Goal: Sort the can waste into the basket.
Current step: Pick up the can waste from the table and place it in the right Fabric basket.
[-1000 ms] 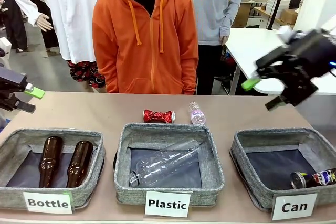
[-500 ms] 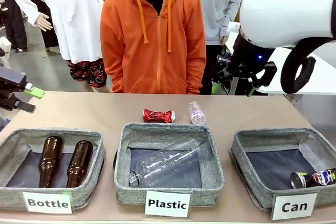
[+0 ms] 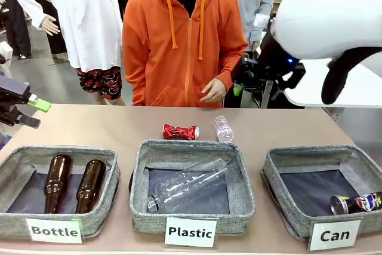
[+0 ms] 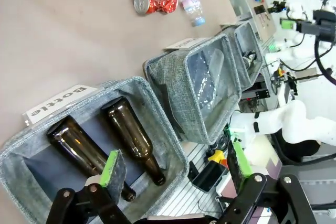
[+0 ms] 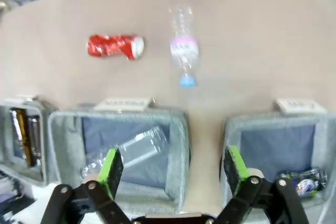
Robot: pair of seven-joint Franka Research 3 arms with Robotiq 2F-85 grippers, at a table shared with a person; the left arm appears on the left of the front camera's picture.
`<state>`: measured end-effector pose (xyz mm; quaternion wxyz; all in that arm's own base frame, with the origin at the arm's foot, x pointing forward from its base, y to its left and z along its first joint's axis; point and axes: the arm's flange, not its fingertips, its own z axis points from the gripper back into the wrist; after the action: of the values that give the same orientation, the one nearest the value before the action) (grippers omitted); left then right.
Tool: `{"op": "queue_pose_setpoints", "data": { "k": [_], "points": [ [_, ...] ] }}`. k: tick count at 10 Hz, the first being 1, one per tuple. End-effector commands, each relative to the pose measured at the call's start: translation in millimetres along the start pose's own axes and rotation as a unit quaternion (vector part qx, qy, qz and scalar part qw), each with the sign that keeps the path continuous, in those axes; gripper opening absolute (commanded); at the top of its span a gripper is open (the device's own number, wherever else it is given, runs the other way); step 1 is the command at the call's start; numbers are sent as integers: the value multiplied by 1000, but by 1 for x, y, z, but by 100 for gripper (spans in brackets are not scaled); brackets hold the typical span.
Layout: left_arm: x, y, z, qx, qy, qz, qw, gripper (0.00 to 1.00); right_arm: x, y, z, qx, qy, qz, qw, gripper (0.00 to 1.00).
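Jaws open and empty on left gripper and right gripper. Crushed red can lies far centre, near a small plastic bottle, which a misaimed grasp could knock. The dark can sits in the Can basket, near right.

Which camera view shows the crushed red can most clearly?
The left wrist view: the crushed red can lies sharp and unobstructed, its silver end visible. The front view shows it side-on behind the Plastic basket; the right wrist view shows it blurred.
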<state>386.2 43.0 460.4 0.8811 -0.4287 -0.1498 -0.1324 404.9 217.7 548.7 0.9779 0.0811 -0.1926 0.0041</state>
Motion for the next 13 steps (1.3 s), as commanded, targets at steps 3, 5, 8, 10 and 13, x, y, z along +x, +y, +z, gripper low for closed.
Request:
{"op": "queue_pose_setpoints", "data": {
  "k": [3, 5, 8, 10, 13],
  "points": [
    [0, -3, 3, 0, 5, 4, 1000, 100, 58, 72, -63, 12, 19, 122, 992, 100],
    [0, -3, 3, 0, 5, 4, 1000, 100, 42, 36, -28, 46, -9, 159, 986, 100],
    [0, -3, 3, 0, 5, 4, 1000, 100, -28, -74, 54, 69, 26, 99, 992, 100],
    [0, -3, 3, 0, 5, 4, 1000, 100, -59, -137, 64, 120, 17, 22, 992, 100],
    [0, -3, 3, 0, 5, 4, 1000, 100, -87, -207, 31, 213, -3, -65, 975, 100]
  ]
}}
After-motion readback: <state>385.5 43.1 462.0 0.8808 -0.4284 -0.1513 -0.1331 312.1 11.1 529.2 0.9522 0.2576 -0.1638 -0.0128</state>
